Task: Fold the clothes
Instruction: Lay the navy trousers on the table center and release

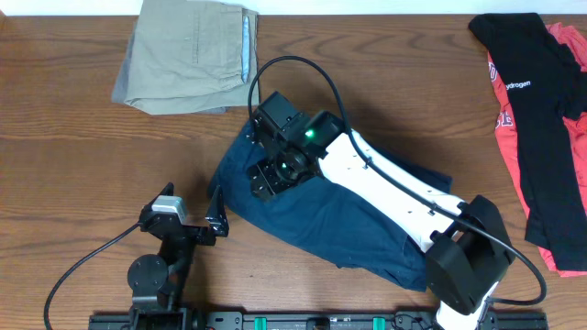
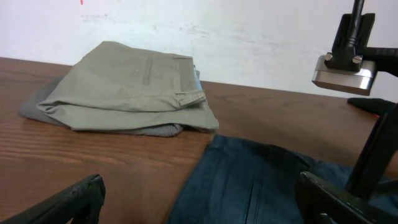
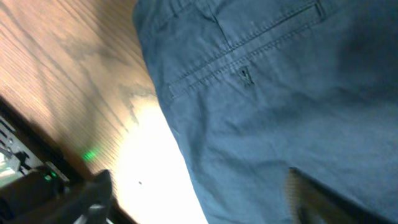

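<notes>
Right wrist view, nearest item: right pincer, both fingers blurred but spread wide, nothing between them. It hangs just over the cloth with no hold on it.

Directly beneath and ahead of it: navy shorts, lying on the table, stitched welt pocket and seams uppermost.
- Handling, judged: light, limp cotton. It would sag from a single pinch and slide easily on the wood. Not fragile.
- Hold, judged: the thicker stitched edges, at the waistband or a hem corner. Two corners lifted together would keep a fold straight.

Left of the right pincer: left pincer, jaws at full spread, empty, with the shorts' edge just ahead of it.

Beyond the left pincer: khaki shorts, folded, apart from the navy pair.

Far to the right pincer's right: black top over red garment, unfolded and cut off by the frame edge.

Obscured: in the overhead view the right arm covers the middle of the navy shorts, so how many layers lie there cannot be told. Glare washes out the table beside the shorts in the right wrist view.
</notes>
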{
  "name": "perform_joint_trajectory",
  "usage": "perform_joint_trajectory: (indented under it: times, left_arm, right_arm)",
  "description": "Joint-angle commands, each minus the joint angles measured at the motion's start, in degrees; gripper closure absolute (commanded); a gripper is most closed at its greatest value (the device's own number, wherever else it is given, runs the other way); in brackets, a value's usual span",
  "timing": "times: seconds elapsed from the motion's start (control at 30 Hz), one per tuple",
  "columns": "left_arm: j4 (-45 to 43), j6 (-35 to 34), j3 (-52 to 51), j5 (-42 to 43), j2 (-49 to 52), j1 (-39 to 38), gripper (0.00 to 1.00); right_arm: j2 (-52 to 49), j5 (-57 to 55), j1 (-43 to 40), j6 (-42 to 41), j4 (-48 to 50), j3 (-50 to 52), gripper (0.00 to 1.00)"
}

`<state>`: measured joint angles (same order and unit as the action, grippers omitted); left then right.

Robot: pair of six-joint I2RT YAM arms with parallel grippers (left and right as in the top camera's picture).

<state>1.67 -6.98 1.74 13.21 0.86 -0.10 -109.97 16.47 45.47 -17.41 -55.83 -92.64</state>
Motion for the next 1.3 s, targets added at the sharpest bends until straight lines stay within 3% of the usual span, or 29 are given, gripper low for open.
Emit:
perform_joint_trajectory:
  times: [0.0,0.43,0.6,0.77,0.93,1.27]
  left_arm:
    - [1.0,0.9,-1.5,0.7,-0.1,0.2,0.02]
    - [1.0,1.0,-1.5,0.7,-0.1,0.2,0.02]
    - [1.0,0.9,-1.5,0.7,-0.1,0.2,0.02]
    - [1.0,0.9,-1.5,0.7,-0.1,0.2,0.02]
    - [1.0,1.0,-1.5,0.7,-0.1,0.2,0.02]
    - [1.0,0.9,-1.5,0.7,-0.1,0.2,0.02]
  right_arm:
    - [0.7,-1.2,-2.1,0.2,-1.6,-0.3,0.01]
    - [6.9,-18.1,-23.4,-10.0,-12.9,-0.3,0.01]
    - [8.6,-18.4,-31.7,-9.7,-19.3,-0.3,0.01]
    - [8.4,-19.8,-34.8,-10.4,-24.5,1.4,0.01]
    - [8.4,-20.7,-37.9,-13.5,-20.7,5.9,0.01]
    - [8.4,-11.5,-42.2,-10.5,-13.4,19.9,0.01]
